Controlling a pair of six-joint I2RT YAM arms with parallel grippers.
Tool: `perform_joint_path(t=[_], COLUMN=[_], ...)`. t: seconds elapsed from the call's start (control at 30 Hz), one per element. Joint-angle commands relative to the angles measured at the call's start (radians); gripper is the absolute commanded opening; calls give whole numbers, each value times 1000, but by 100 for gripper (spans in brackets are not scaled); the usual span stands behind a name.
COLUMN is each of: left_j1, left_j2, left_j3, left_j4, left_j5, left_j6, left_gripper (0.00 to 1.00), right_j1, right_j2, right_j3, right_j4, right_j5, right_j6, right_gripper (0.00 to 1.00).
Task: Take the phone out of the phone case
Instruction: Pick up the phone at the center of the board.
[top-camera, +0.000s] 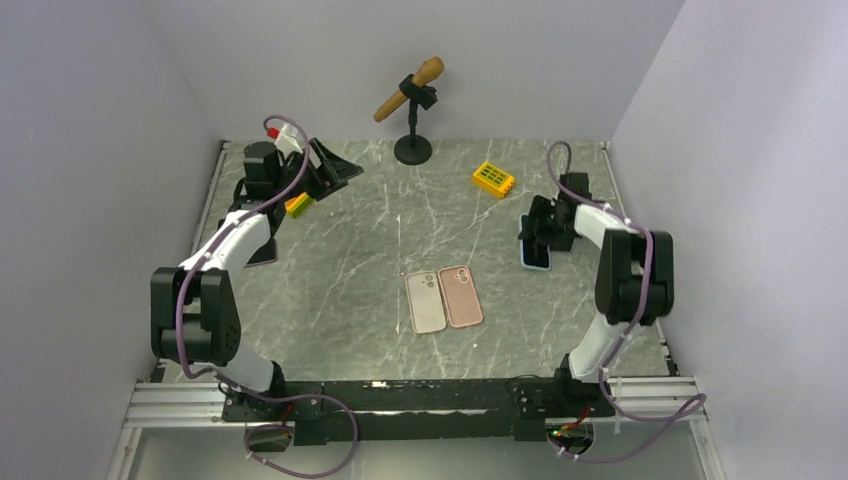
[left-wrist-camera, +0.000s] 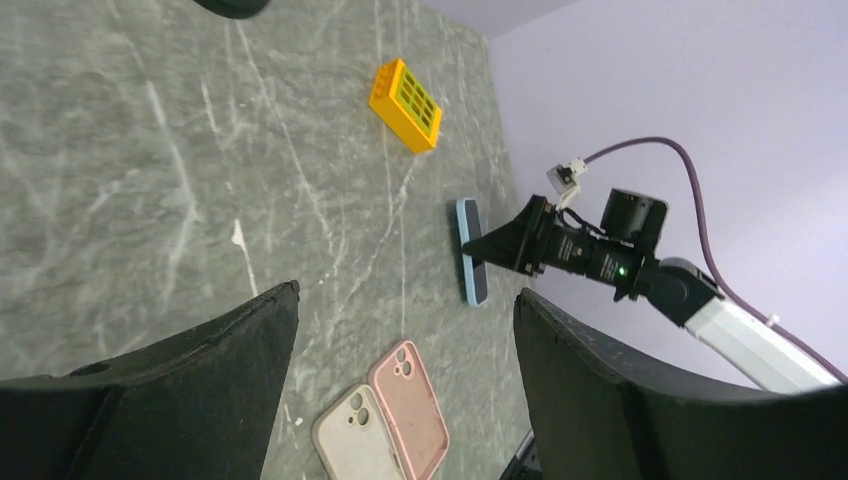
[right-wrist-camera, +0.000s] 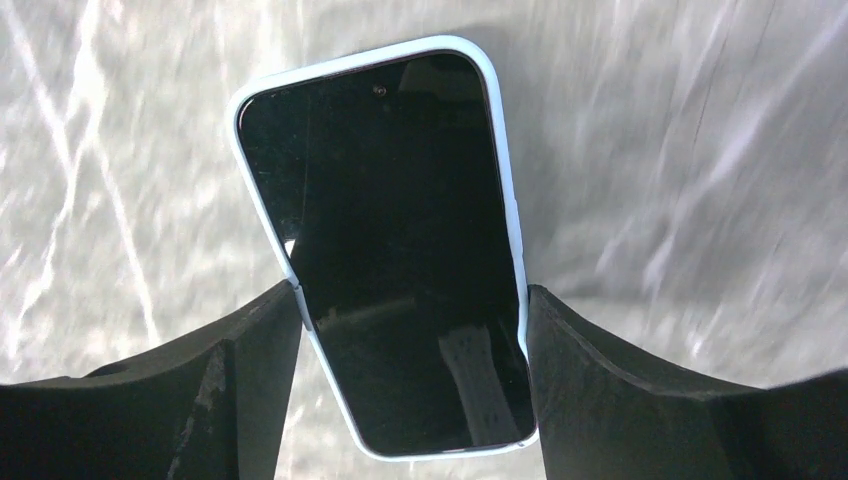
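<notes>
A phone (right-wrist-camera: 390, 250) with a black screen sits face up in a light blue case (right-wrist-camera: 505, 180) on the marble table at the right (top-camera: 536, 256). My right gripper (right-wrist-camera: 410, 295) is shut on it, one finger pressing each long side of the case near its lower end. The left wrist view shows the phone (left-wrist-camera: 468, 250) low on the table with the right gripper (left-wrist-camera: 485, 247) at it. My left gripper (top-camera: 340, 170) is open and empty, raised at the back left, far from the phone.
Two empty cases lie side by side mid-table, one beige (top-camera: 425, 302) and one pink (top-camera: 460, 296). A yellow block (top-camera: 494, 179) and a microphone stand (top-camera: 412, 150) are at the back. A small green-yellow toy (top-camera: 298, 205) lies by the left arm. Walls close three sides.
</notes>
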Motion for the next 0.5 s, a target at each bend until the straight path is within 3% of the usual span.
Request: perform_joint_path(t=[0.0,0.1,0.27,0.47], left_j1=[-68,-139,-289,-438], left_j2=[21,54,84,99], left_j3=[88,128,198,251], left_j4=[-32,-84,-187,-296], left_j5=[39,46,27,-22], left_j6=[56,97,217,335], left_gripper=[82,82,80,61], right_j1=[-15,-33,0,148], right_j2=[-269,-449,-653,-754], right_j3=[-271,-454,-731,-716], right_j4=[323,498,878,870], right_j5=[-151,-241,-323,-180], right_j6=[182,336,790,974], right_gripper=[0,0,0,0])
